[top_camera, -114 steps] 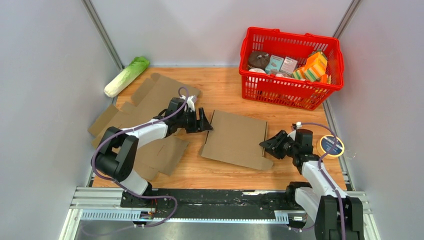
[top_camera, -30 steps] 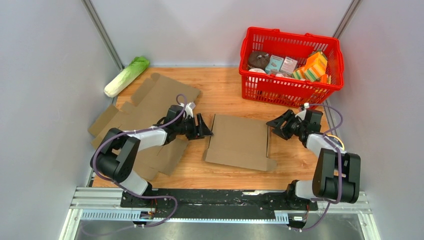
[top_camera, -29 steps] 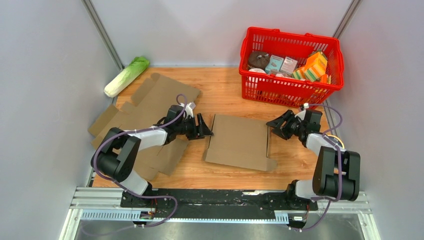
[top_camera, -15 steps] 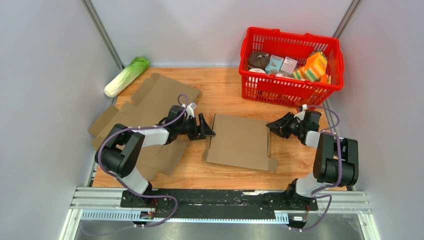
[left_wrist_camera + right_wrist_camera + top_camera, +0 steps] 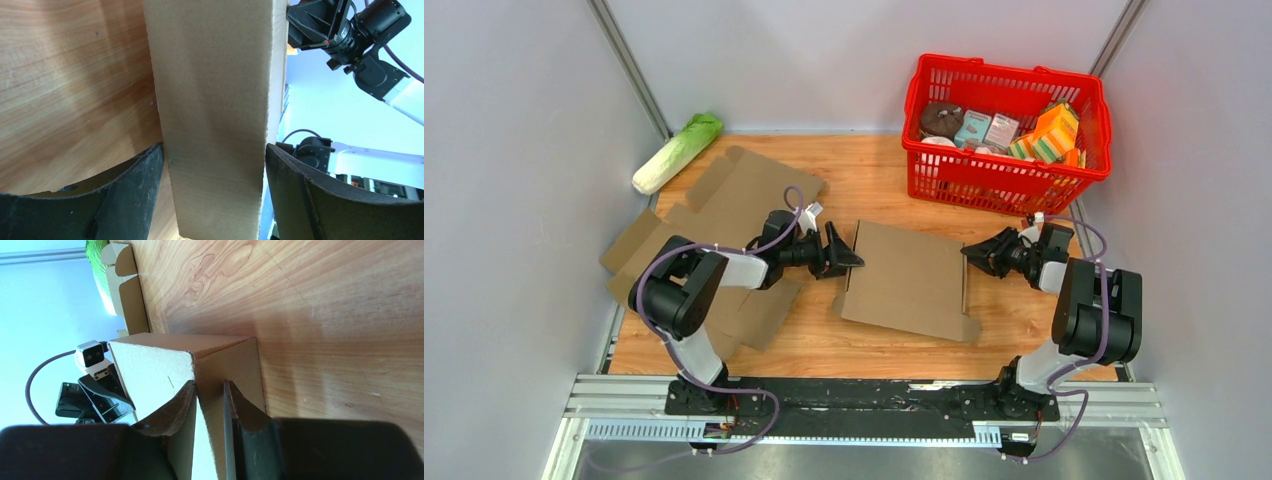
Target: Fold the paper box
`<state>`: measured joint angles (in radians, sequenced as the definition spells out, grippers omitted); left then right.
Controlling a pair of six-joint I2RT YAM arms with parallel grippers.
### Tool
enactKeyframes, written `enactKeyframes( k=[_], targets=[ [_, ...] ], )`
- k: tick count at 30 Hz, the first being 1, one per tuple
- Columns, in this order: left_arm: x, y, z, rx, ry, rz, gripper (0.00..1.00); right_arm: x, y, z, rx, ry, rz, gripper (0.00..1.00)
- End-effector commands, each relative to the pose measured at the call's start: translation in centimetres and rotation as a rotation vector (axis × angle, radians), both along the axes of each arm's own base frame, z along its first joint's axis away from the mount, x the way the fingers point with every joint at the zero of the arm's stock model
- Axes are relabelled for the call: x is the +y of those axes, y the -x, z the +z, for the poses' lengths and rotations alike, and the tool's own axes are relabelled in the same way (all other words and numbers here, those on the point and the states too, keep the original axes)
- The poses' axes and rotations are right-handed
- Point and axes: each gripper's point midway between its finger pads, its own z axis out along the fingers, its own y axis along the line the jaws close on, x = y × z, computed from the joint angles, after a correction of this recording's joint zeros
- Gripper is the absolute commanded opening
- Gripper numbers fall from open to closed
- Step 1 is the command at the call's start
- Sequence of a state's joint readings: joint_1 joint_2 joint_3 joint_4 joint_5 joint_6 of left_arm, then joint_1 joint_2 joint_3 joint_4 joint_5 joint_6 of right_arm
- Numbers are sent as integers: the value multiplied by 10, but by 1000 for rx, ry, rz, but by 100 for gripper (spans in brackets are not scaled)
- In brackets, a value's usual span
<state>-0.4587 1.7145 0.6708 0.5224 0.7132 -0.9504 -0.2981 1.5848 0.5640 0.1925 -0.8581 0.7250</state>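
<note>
The paper box [image 5: 909, 282] is a partly folded brown cardboard box with raised sides lying mid-table. My left gripper [image 5: 852, 257] is at its left edge. In the left wrist view the left gripper [image 5: 215, 165] is open wide, one finger low by the wood and one above, with the cardboard [image 5: 215, 100] filling the space between them. My right gripper [image 5: 976, 252] is at the box's right edge. In the right wrist view the right gripper [image 5: 210, 390] is nearly closed, pinching a thin cardboard layer [image 5: 227, 365] by the box's corner.
A red basket [image 5: 1004, 72] full of groceries stands at the back right. A napa cabbage [image 5: 676, 152] lies at the back left. Flat cardboard blanks [image 5: 724, 200] lie under and beside my left arm. Grey walls close in both sides.
My right arm swung from the box's near right corner up to its right edge and closed on it. My left gripper turned and pushed onto the left edge. The box shifted slightly right.
</note>
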Motion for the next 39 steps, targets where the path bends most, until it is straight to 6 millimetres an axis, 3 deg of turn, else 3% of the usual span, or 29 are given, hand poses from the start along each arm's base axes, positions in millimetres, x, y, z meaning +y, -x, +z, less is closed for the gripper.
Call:
enactKeyframes(
  k=[1,4,7,8,10,11,12,13,14,15,16,17,18,19,21,23,24,25,27,28,31,34,39],
  targets=[
    [-18,7,17,-11,117,-54,81,-20,4,-40,99,102,-104,25],
    [-32,11,34,-30,176,-83,79,-17,2,-37,82,96,-97,26],
    [-37,10,46,-31,205,-88,65,-7,0,-28,50,117,-61,31],
    [-36,9,48,-19,211,-76,58,-5,0,-26,49,128,-51,38],
    [-33,7,48,1,214,-56,54,-2,1,-17,41,193,-33,47],
    [-30,6,49,15,219,-47,52,-2,2,-14,40,224,-30,62],
    [-28,6,49,30,217,-41,49,1,11,-13,81,248,-19,69],
    [-25,7,46,58,212,-33,44,1,11,-1,53,329,-27,76],
    [-22,8,46,98,218,-20,36,-1,6,15,7,404,-20,90],
    [-16,4,46,118,226,0,33,0,19,16,50,458,-7,95],
    [-10,5,41,154,225,18,31,-1,18,36,-12,574,-31,100],
    [-6,7,44,199,242,32,30,2,14,58,-73,656,-17,100],
    [0,3,46,210,256,52,31,2,27,62,-51,735,3,100],
    [4,6,44,234,260,60,31,4,27,78,-95,874,-16,100],
    [11,9,47,272,270,75,31,11,32,121,-192,1003,10,100],
    [15,16,48,310,263,77,31,40,42,147,-311,1162,91,100],
    [16,18,48,322,257,74,31,53,44,171,-394,1224,148,100],
    [18,21,50,345,252,73,31,91,59,176,-509,1243,295,100],
    [20,24,51,372,245,75,31,138,79,175,-708,1287,563,100],
    [22,27,51,406,236,80,30,179,110,169,-842,1251,745,100],
    [28,36,49,497,200,99,28,214,143,150,-984,1301,937,100],
    [36,40,51,535,172,107,27,227,154,141,-1050,1313,1009,100],
    [47,46,52,589,148,146,27,244,165,147,-1123,1284,1060,100]
  ],
)
